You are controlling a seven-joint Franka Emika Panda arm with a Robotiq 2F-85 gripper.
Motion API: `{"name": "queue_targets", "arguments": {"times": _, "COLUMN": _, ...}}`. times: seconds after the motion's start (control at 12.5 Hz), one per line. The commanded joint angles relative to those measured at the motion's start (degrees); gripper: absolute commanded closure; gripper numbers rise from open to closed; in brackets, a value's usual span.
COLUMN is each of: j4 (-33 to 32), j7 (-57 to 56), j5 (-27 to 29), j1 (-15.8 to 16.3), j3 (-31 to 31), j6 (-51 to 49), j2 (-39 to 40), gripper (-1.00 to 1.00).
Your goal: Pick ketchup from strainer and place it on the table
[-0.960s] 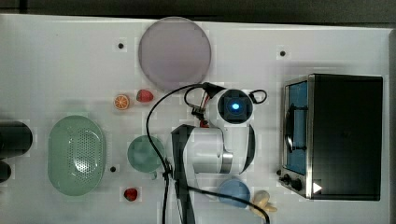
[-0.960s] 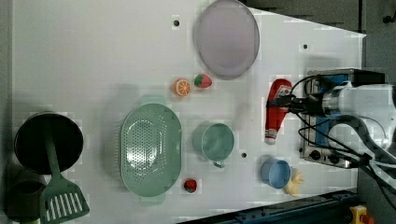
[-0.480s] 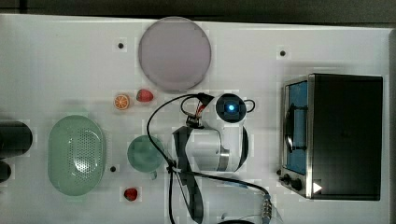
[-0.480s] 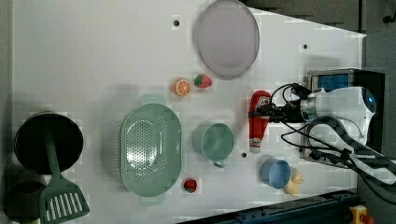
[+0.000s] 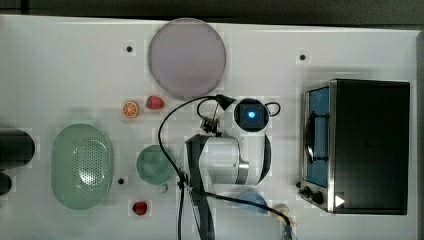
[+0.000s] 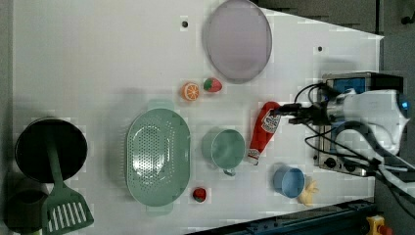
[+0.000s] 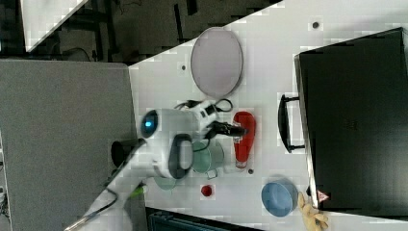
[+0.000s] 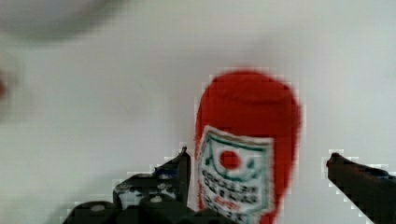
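The ketchup is a long red bottle lying on the white table, its white cap toward the left view's bottom, just right of the green mug in the left view. My gripper sits at its rounded base end. In the wrist view the bottle lies between the open gripper; one fingertip is close beside it and the other stands clear of it. The right view shows the ketchup under the gripper. The mint-green strainer holds nothing. In the top view the arm covers the bottle.
A green mug stands between strainer and ketchup. A lilac plate, an orange slice and a strawberry lie beyond. A black toaster oven, a blue bowl and a black pot with spatula border the area.
The gripper carried the ketchup from beside the oven toward the mug, leftward and downward in the left view. The arm barely moved in the top view.
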Motion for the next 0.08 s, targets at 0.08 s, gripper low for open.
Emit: {"name": "queue_targets", "arguments": {"times": 0.08, "j4": 9.4, "j7": -0.2, "j5": 0.1, "j1": 0.0, "j3": 1.2, "j6": -6.1, "j2": -9.0, "gripper": -1.00}}
